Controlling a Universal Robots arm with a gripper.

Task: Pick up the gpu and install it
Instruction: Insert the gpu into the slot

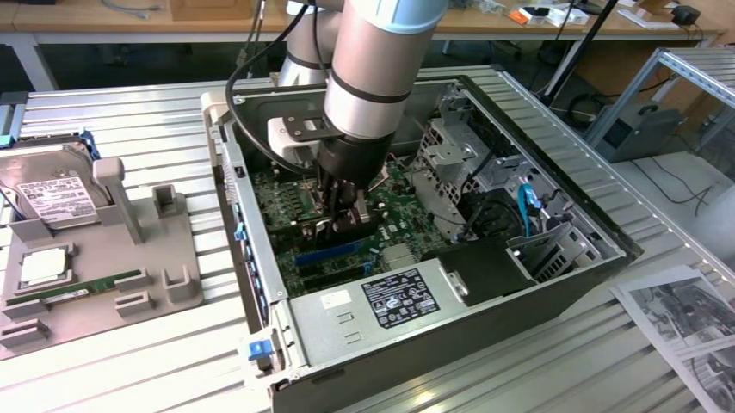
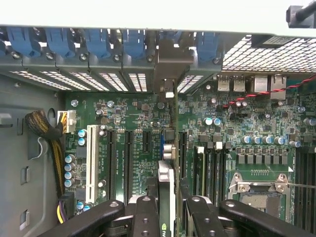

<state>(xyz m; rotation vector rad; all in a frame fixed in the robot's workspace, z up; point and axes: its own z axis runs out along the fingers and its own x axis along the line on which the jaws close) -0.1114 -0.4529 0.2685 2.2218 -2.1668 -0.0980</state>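
My gripper (image 1: 346,222) is lowered into the open computer case (image 1: 505,284), just above the green motherboard (image 1: 391,219). It is shut on the gpu (image 2: 170,148), a thin dark card that appears edge-on between the two black fingers (image 2: 146,217). The card stands upright over a slot in the motherboard (image 2: 232,123), between the black expansion slots. Its silver bracket (image 2: 173,64) sits against the case's rear slot openings, below the blue clips (image 2: 133,42). Whether the card's edge is fully down in the slot is hidden from me.
On the exterior view's left, a grey fixture (image 1: 126,258) holds a hard drive (image 1: 52,194), a processor (image 1: 40,267) and a green memory stick (image 1: 86,288). The drive cage (image 1: 460,155) and cables (image 1: 528,206) crowd the case. The processor socket (image 2: 259,190) and a white slot (image 2: 91,163) flank the card.
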